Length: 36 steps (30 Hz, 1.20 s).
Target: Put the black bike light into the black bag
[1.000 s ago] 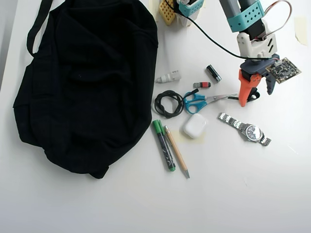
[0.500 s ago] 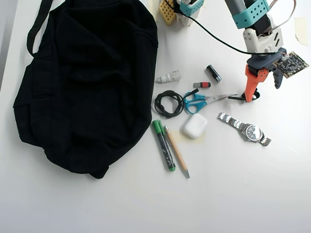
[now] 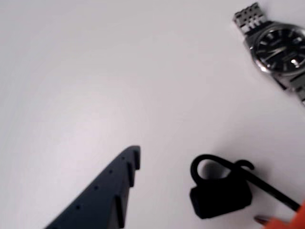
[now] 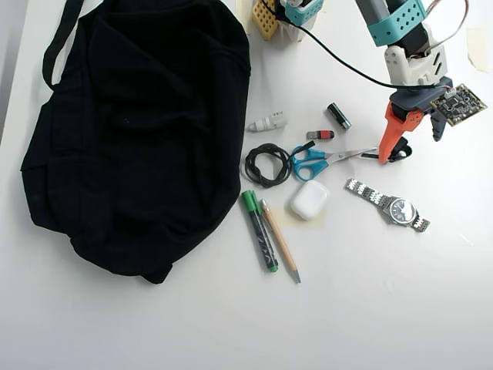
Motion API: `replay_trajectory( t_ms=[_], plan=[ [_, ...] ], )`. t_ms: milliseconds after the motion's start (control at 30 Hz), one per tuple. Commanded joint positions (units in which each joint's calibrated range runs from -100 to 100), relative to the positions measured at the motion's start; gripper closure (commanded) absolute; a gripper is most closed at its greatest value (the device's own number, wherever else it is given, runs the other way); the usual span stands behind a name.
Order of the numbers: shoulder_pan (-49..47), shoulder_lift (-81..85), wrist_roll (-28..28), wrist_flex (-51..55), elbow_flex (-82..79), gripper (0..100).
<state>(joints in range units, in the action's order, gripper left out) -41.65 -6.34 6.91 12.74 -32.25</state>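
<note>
One big black bag [image 4: 131, 131] fills the left half of the overhead view, well apart from the gripper [image 4: 404, 146], strap [image 4: 60, 38] trailing up at its top-left. Arm enters from the top right, gripper hangs low over the white table [image 4: 370, 308]. Steel watch [image 4: 387, 204] lies just below the fingers in the overhead view; in the wrist view it sits far up-right [image 3: 281, 47]. Blue-handled scissors [image 4: 320, 160] lie to the left of the orange finger [image 4: 390, 135], blade tip close to it.

Black bike light [image 3: 220, 196] lies on the table between the two fingers: dark finger [image 3: 102, 195] well off to its left in the wrist view, orange finger tip [image 3: 293, 220] just beside it on the right, strap tail reaching toward that tip. In the overhead view the light [image 4: 398, 152] shows right at the orange finger's tip. Fingers spread wide, nothing gripped; light untouched by the dark finger, contact with the orange one cannot be told.
</note>
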Motion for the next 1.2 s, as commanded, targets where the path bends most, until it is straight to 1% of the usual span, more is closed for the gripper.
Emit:
replay_trajectory(
  t_ms=[0,167,367,867,1067,1167],
  plan=[
    [-0.5,2.3,-0.2,0.3,1.1,56],
    [-1.7,1.9,-0.2,-0.5,0.8,56],
    [-1.6,2.9,-0.3,-0.2,1.0,60],
    [-1.5,2.0,-0.2,-0.5,0.2,59],
    [-1.1,1.9,0.5,-0.2,0.3,59],
    [-1.1,1.9,2.9,0.8,0.2,59]
  ],
)
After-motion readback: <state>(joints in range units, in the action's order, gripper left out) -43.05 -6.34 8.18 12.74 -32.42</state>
